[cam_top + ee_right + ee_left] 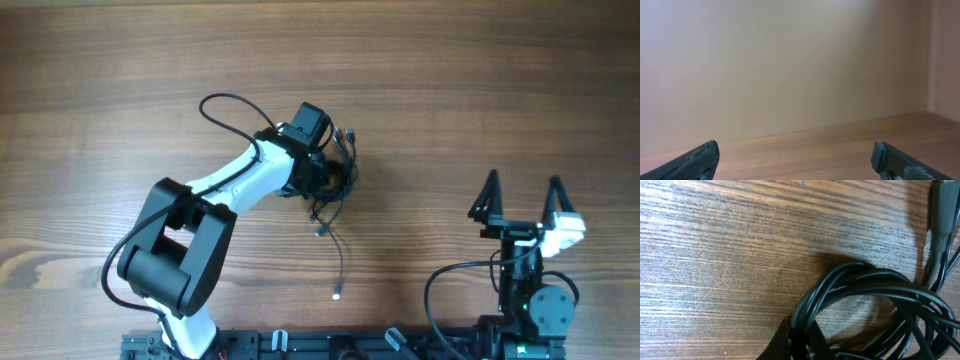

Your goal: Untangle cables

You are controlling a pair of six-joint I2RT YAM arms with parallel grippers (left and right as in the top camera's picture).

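The cables (336, 190) are thin black wires in a small knotted bundle at the table's middle, with one strand trailing down to a tiny plug (336, 294). My left gripper (322, 176) is down on the bundle. In the left wrist view its two fingers (801, 345) are shut on several looped strands of the cables (875, 287). My right gripper (523, 196) is open and empty at the front right, far from the bundle. In the right wrist view its fingertips (795, 157) show wide apart with nothing between them.
A thicker black cord (222, 108) loops off the left arm at the back. Another black cord (445, 285) curls beside the right arm's base. The wooden table (480, 90) lies bare around the bundle.
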